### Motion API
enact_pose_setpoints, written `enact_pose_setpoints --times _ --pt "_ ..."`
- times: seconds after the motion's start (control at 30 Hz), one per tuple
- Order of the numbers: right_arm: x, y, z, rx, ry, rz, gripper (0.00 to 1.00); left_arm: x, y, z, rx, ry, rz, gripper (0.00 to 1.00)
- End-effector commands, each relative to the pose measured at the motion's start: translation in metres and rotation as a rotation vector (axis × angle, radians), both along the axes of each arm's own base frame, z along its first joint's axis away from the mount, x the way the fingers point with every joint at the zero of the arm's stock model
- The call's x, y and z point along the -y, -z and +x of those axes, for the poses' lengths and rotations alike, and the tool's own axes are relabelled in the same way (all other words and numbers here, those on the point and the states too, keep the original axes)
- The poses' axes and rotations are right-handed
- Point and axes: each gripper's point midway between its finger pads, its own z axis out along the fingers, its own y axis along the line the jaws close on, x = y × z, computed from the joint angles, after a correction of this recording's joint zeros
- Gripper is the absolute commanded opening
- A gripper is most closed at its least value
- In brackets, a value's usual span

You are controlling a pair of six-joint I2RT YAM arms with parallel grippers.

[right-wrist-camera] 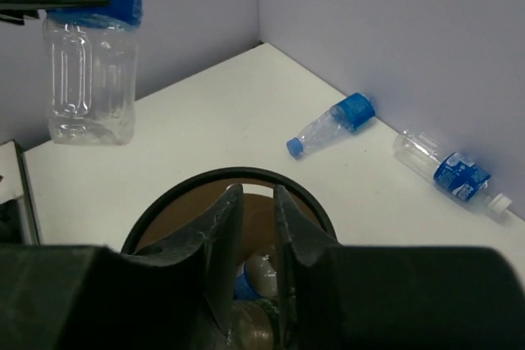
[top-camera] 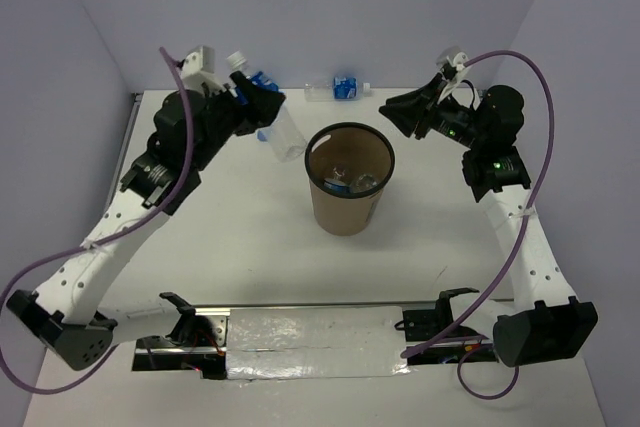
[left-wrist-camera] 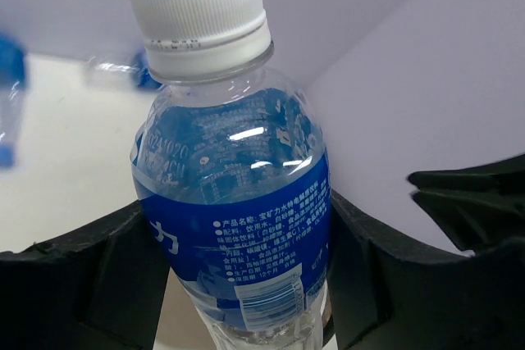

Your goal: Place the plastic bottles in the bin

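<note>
- Plastic bottles: the held bottle (top-camera: 281,129) is up off the bench (top-camera: 240,247), clamped round its blue label by the left claw (top-camera: 258,99). White cap is up, clear base hangs down, and it tilts so the base leans toward the bin (top-camera: 348,212).
- In the top view the held bottle is just left of the bin's black rim, not over the opening.
- Left wrist view: black fingers (left-wrist-camera: 115,276) press on both sides of the label.
- Left arm reaches forward and up from its base, with the wrist turned inward toward the bin.
- Right arm rises along the right side, forearm angled left. The right claw (top-camera: 388,109) is raised beside the bin's right rim and points at it.
- Right claw fingers are nearly together with a thin gap, gripping nothing.
- Bin stands upright mid-bench, with binned bottles (top-camera: 352,183) at the bottom.
- A blue-cap bottle (right-wrist-camera: 332,125) and a white-cap bottle (right-wrist-camera: 449,171) lie on their sides on the bench near the back wall, apart from each other.
</note>
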Motion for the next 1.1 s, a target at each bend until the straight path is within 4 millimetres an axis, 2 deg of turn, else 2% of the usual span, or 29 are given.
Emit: enact_pose_setpoints --times 0.0,0.03,0.2,0.37,0.4,0.47,0.63,0.73,0.77,0.83,0.87,0.93,0.97,1.07 --pt "0.002 -0.013 -0.009 0.023 -0.025 0.002 0.27 0.054 -0.033 0.013 0.210 0.157 0.118 0.00" --pt "0.005 -0.013 -0.008 0.025 -0.012 0.004 0.23 0.062 -0.041 0.015 0.234 0.161 0.128 0.00" --pt "0.017 -0.014 -0.008 0.023 0.034 0.019 0.22 0.114 -0.020 0.037 0.336 0.183 0.291 0.00" --pt "0.023 -0.013 -0.011 0.021 0.048 0.025 0.22 0.135 0.007 0.053 0.413 0.149 0.498 0.00" --pt "0.032 -0.011 -0.007 0.017 0.079 0.025 0.22 0.141 0.017 0.056 0.421 0.148 0.529 0.00" --pt "0.035 -0.010 -0.007 0.011 0.086 0.028 0.22 0.149 0.032 0.057 0.438 0.174 0.586 0.00" --pt "0.038 -0.007 -0.008 0.008 0.094 0.027 0.25 0.156 0.049 0.050 0.427 0.219 0.599 0.00" --pt "0.039 -0.004 -0.007 0.003 0.096 0.026 0.28 0.157 0.055 0.043 0.426 0.252 0.581 0.24" --pt "0.039 -0.004 -0.008 0.003 0.094 0.026 0.28 0.158 0.056 0.040 0.425 0.266 0.577 0.46" --pt "0.039 -0.003 -0.007 -0.001 0.093 0.025 0.28 0.162 0.058 0.034 0.419 0.298 0.563 0.66" --pt "0.038 -0.002 -0.007 -0.002 0.091 0.024 0.29 0.161 0.056 0.031 0.415 0.305 0.560 0.82" --pt "0.038 -0.002 -0.007 -0.003 0.092 0.023 0.29 0.164 0.054 0.024 0.420 0.337 0.540 0.97" --pt "0.038 -0.002 -0.006 -0.004 0.092 0.023 0.29 0.163 0.051 0.020 0.429 0.345 0.531 1.00" --pt "0.038 -0.002 -0.006 -0.005 0.087 0.021 0.30 0.160 0.030 0.012 0.456 0.336 0.482 1.00"
